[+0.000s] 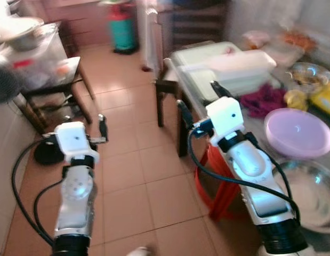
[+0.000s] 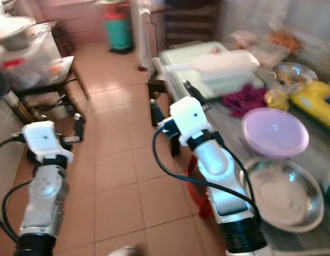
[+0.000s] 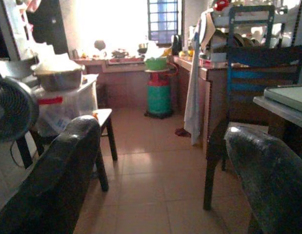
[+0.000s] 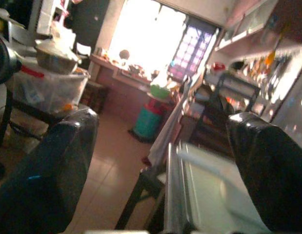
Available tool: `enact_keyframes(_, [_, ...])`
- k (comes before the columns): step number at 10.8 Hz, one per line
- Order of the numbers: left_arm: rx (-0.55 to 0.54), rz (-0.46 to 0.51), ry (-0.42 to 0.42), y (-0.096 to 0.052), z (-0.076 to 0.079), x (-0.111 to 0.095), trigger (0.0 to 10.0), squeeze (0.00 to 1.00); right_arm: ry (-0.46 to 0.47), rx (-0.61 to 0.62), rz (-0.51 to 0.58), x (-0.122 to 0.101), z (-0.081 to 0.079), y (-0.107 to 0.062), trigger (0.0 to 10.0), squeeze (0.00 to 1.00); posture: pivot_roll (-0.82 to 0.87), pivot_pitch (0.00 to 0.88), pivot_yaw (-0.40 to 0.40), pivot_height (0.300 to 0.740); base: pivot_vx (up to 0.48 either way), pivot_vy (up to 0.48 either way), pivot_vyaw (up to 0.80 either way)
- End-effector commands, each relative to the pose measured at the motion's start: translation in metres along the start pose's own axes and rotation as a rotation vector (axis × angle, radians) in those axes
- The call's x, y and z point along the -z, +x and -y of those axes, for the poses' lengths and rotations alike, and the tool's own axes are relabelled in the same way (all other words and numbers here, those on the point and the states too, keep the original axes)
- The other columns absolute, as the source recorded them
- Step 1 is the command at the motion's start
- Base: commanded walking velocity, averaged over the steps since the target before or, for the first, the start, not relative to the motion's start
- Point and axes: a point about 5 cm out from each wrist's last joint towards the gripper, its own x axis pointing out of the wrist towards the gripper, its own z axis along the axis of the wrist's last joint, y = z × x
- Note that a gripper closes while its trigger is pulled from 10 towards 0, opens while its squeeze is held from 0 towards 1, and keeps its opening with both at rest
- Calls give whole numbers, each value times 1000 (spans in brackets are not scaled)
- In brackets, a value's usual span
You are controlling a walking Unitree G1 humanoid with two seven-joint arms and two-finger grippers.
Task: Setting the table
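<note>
The right claw (image 1: 199, 101) is open and empty, above the near edge of the desk (image 1: 260, 125). The pink bowl (image 1: 298, 132) and steel bowl (image 1: 308, 194) lie to its right, nearer this arm. The left claw (image 1: 82, 125), also open, hovers over the floor.

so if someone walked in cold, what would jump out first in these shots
The two silver arms reach forward over the tiled floor, the left end effector open above bare tiles and the right end effector open at the table edge. Next comes the pink bowl on the table to the robot's right, with a steel bowl just nearer the robot. Far off, a green gas cylinder stands against the back wall.
</note>
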Motion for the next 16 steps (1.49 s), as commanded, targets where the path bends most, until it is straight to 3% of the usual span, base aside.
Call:
enact_keyframes(1, [-45,-21,20,0,-11,3,10000,0,11,-24,14,-3,-6,2,10000,675,-103,81,44,740,0,0,800])
enact_keyframes(4, [-51,-53,40,-3,-13,12,10000,0,55,8,-17,6,-6,1,10000,651,-99,83,44,740,0,0,800])
enact_keyframes(5, [-28,-87,28,-5,-13,19,10000,0,101,38,-56,14,-6,-1,10000,0,-99,83,44,740,0,0,0])
enact_keyframes(6, [16,-133,45,-9,-10,30,10000,0,161,85,-115,28,-5,-4,10000,0,-99,83,44,740,0,0,0])
enact_keyframes(7, [55,-243,30,-18,-8,52,10000,0,279,152,-230,54,-7,-13,10000,0,-93,84,44,740,0,0,0])
enact_keyframes(8, [92,-336,38,-30,-6,73,10000,0,331,166,-331,78,-14,-24,10000,0,-87,80,46,740,0,0,0])
enact_keyframes(10, [159,-487,52,-53,-1,105,10000,0,359,173,-500,118,-28,-47,10000,0,-83,78,46,740,0,0,0])
enact_keyframes(11, [194,-577,98,-70,-2,124,10000,0,407,147,-593,138,-41,-61,10000,0,-83,73,47,740,0,0,0])
enact_keyframes(13, [173,-661,134,-85,-12,139,10000,0,383,71,-665,152,-55,-72,10000,0,-82,69,45,740,0,0,0])
enact_keyframes(16, [171,-665,136,-87,-13,140,10000,0,366,50,-667,154,-57,-73,10000,0,-81,70,45,740,0,0,0])
